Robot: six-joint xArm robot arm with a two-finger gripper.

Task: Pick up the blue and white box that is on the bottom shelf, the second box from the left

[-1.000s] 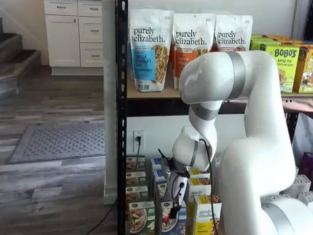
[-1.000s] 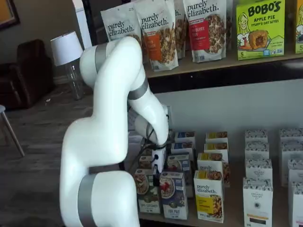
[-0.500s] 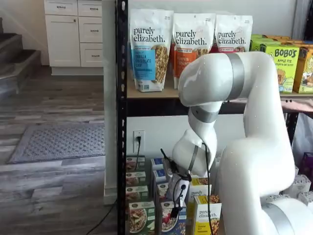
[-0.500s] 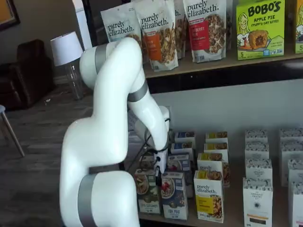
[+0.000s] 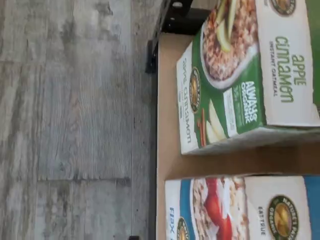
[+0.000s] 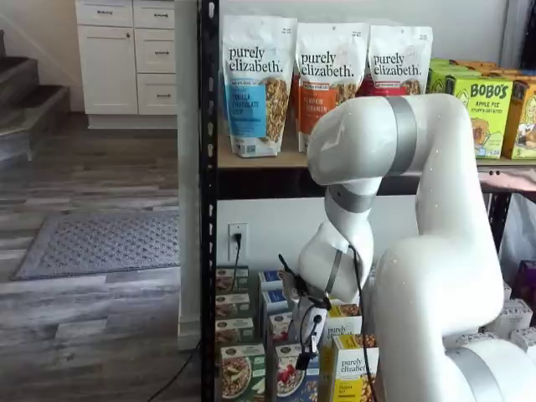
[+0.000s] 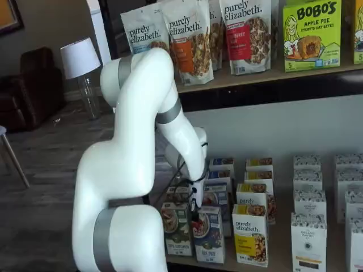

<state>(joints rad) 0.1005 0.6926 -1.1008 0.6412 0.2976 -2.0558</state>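
Observation:
The blue and white box (image 5: 235, 210) fills one edge of the wrist view, its bowl of oats with red berries facing the camera. In both shelf views it stands at the front of the bottom shelf (image 5: 166, 125), second in its row (image 6: 289, 378) (image 7: 209, 241). My gripper (image 6: 303, 358) (image 7: 194, 214) hangs just above and in front of this box's top edge, black fingers pointing down. It is open, with no box between the fingers. Several more blue boxes line up behind the front one.
A green-and-white apple cinnamon box (image 5: 240, 75) (image 7: 177, 229) stands close beside the blue one, nearer the rack's black post (image 6: 208, 251). A yellow-and-white box (image 7: 249, 235) flanks the other side. Tall granola bags (image 6: 258, 84) sit on the board above. The white arm (image 6: 435, 285) hides much of the rack.
The gripper has sunk a little and drifted right, closer to the front blue and white box. The boxes have not moved.

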